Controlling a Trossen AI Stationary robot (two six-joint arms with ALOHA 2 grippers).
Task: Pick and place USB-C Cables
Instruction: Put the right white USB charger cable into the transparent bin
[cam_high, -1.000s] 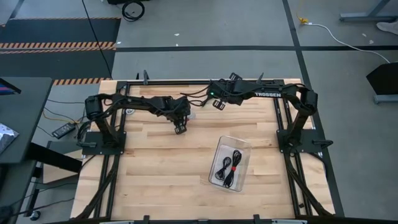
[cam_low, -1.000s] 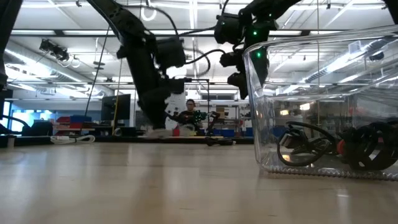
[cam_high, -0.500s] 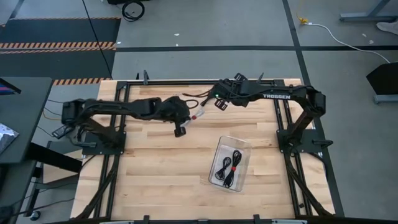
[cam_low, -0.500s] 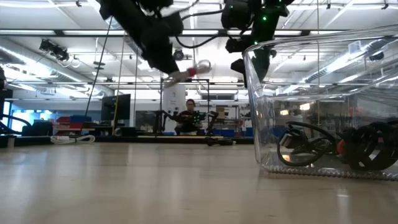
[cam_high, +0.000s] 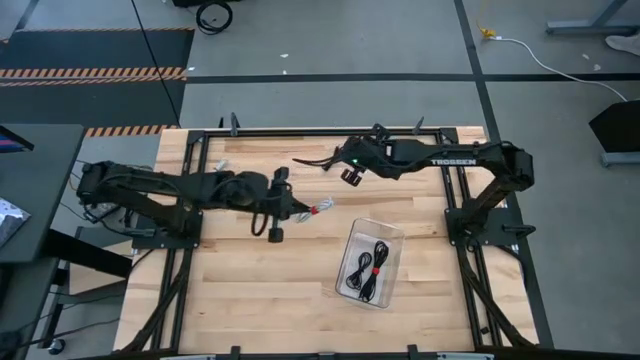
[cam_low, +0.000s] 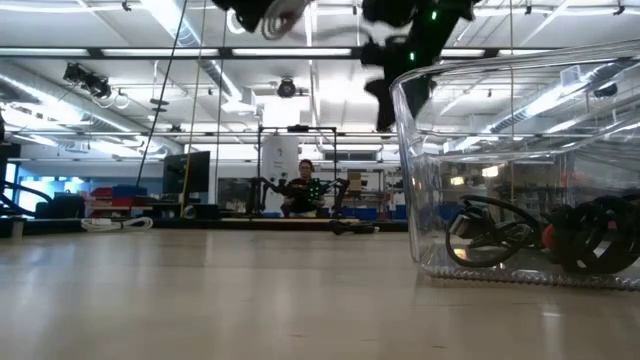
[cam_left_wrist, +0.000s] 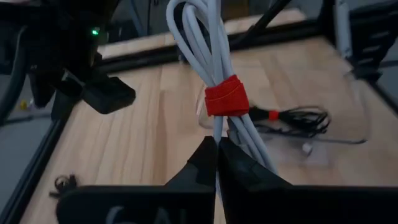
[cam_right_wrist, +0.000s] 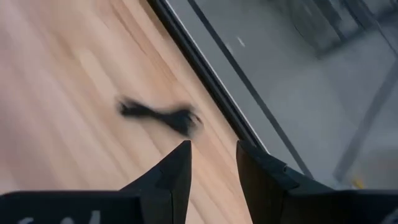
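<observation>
Since the earlier frames, the left arm has drawn back toward the left edge and swung its pincer toward the middle of the frame, carrying a white cable bundle off the upper part of the surface; the right arm's pincer has risen a little.

At left centre of the high view, the left pincer (cam_high: 288, 208) is clamped shut on the white cable bundle (cam_high: 318, 208), which juts out to its right, clear of the wooden surface (cam_high: 250, 290). The left wrist view shows the white strands (cam_left_wrist: 214, 59) bound by a red strap (cam_left_wrist: 226, 96), pinched between the closed fingers (cam_left_wrist: 202, 163).

Just right of centre and lower lies a clear box (cam_high: 392, 232) holding two black coiled cables (cam_high: 368, 268), one with a red tie. Nothing stands between the carried bundle and the box's open top.

In the upper middle, the right pincer (cam_high: 348, 172) hovers partly open and holds nothing; its wrist view shows one small black cable bundle (cam_right_wrist: 163, 114) lying on the wood close to the dark frame rail (cam_right_wrist: 205, 68) at the surface's edge.

Below and left of the box, the boards lie bare out to the side rails.
</observation>
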